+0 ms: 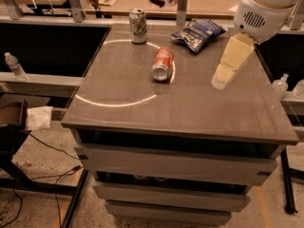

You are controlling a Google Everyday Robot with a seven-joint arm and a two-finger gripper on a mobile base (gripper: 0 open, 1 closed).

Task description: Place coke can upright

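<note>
The red coke can lies on its side near the middle of the grey table top, its silver end facing me. My gripper hangs over the right part of the table, to the right of the can and well apart from it, pointing down and to the left. It holds nothing that I can see.
A white-and-green soda can stands upright at the back left of the table. A blue chip bag lies at the back right. A water bottle stands on the left ledge and another at the right.
</note>
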